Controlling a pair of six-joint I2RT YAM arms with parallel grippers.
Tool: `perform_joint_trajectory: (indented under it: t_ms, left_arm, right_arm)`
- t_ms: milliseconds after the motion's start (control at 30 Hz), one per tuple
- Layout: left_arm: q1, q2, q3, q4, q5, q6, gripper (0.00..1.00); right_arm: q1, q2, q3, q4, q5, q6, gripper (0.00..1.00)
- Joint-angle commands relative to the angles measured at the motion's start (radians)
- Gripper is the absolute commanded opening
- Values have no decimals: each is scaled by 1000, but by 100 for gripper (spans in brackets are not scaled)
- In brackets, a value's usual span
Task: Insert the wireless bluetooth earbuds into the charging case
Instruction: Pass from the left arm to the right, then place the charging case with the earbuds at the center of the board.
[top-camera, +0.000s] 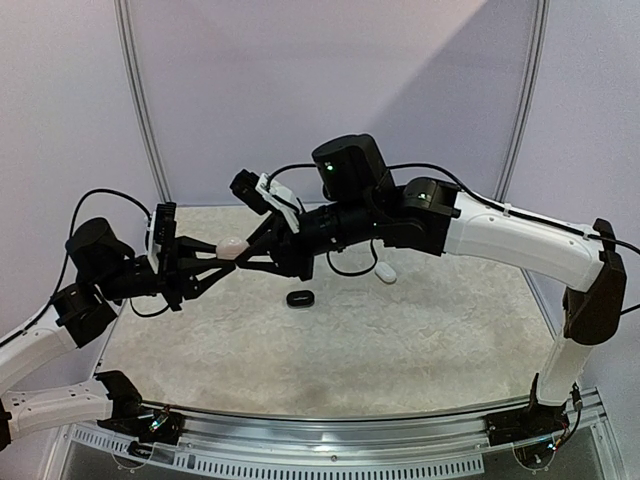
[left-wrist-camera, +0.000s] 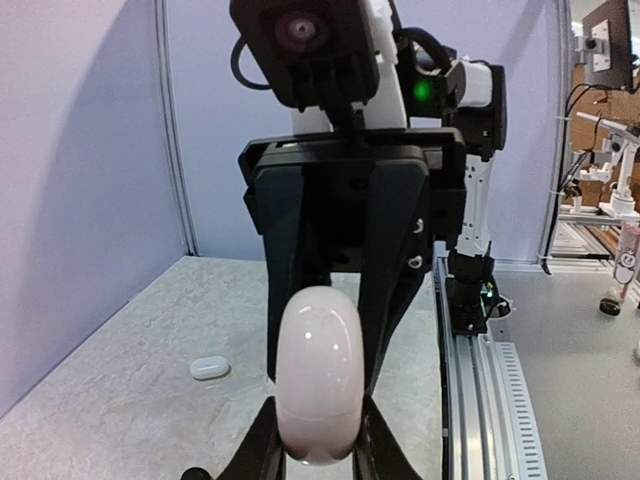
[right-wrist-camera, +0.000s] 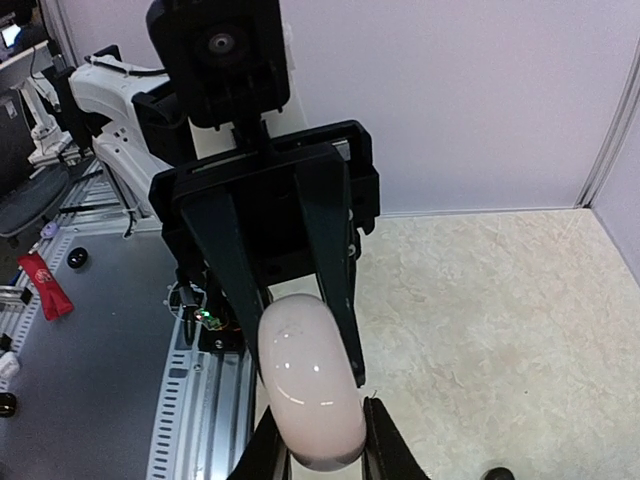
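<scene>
A closed pink pebble-shaped charging case (top-camera: 232, 247) is held in mid-air above the table's left part, between both grippers. My left gripper (top-camera: 216, 256) comes from the left and is shut on one end of it. My right gripper (top-camera: 250, 248) comes from the right and is shut on the other end. In the left wrist view the case (left-wrist-camera: 320, 375) sits between my own jaws, with the right gripper's black fingers (left-wrist-camera: 395, 250) flanking its far end. The right wrist view shows the same case (right-wrist-camera: 310, 390). No earbuds are in view.
A small black case (top-camera: 299, 298) lies on the marbled table below the grippers. A white case (top-camera: 386, 272) lies further right and also shows in the left wrist view (left-wrist-camera: 210, 368). A metal rail (top-camera: 330, 425) runs along the near edge.
</scene>
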Motion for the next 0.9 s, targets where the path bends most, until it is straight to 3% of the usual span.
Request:
perform_joint_trajectory:
  t_ms: [0,100,133,167,233,300,333,600,867]
  left_arm:
    - [4,6,-20,28,19,-39,0]
    - [4,17,-23,26,15,-76,0]
    - [4,19,-28,27,4,-86,4]
    - [4,16,-32,25,-15,-93,17]
    - [4,8,-40,9,-65,-98,56]
    - [6,-3,-43,-20,-140,-102,87]
    - [8,-9,-45,-37,-171,-100,97]
    - [25,-44,-83,-128,-354,-154,99]
    - [48,-46,-116,-152,-397,-177,99]
  right_arm:
    - [-5,6,12,54,-62,0,12]
    - [-4,7,13,47,-65,5,0]
    - [-5,8,12,42,-58,9,0]
    - [-7,6,7,38,-49,14,0]
    - [-14,1,-6,31,-32,38,0]
    - [-34,-6,-25,19,-17,77,0]
    - [-47,-8,-35,7,-7,126,0]
    - [-185,-6,-184,-47,-50,414,0]
    - [-315,154,-282,-187,-111,595,0]
